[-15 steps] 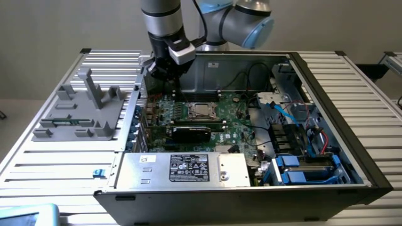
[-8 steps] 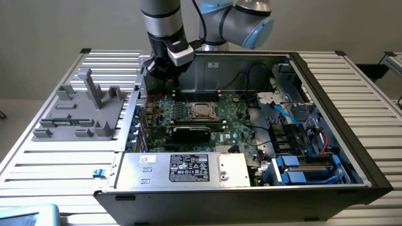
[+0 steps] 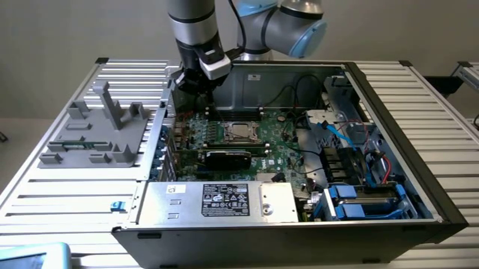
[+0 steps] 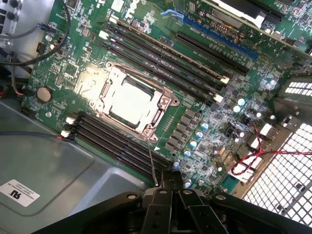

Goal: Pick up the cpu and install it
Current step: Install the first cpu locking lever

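The cpu lay flat, shiny face up, seated inside the metal-framed socket on the motherboard. Being square, it showed no long axis, and its edges ran parallel to the memory slots. The claw hung over the board beside the socket, fingers pressed together, empty.

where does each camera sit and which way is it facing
exterior view: off the arm, above the open computer case, looking down into it; the arm and gripper hang at the exterior view's left.
wrist view: on the wrist, looking down past the shut gripper at the motherboard.
shared: the cpu in its socket, bright in the wrist view.
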`<state>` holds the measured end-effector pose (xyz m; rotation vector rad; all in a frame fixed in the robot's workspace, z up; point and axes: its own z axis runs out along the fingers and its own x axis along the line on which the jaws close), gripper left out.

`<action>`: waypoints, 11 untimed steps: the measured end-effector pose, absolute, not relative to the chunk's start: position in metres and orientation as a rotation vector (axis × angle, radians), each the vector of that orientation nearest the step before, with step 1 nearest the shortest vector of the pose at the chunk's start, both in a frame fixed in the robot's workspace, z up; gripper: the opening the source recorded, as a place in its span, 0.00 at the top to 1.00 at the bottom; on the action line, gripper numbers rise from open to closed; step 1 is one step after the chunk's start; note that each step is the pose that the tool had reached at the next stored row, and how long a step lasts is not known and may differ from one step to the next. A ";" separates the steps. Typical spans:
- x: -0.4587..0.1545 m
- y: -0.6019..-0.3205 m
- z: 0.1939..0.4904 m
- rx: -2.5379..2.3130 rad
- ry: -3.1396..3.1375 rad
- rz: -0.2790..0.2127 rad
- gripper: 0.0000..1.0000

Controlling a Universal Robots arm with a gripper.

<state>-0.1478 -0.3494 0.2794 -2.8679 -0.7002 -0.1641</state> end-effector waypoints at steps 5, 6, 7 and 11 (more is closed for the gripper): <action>-0.148 -0.349 0.278 -2.842 -0.669 -0.167 0.89; -0.149 -0.349 0.278 -2.843 -0.664 -0.161 0.89; -0.149 -0.349 0.277 -2.843 -0.658 -0.156 0.89; -0.149 -0.349 0.274 -2.847 -0.632 -0.140 0.89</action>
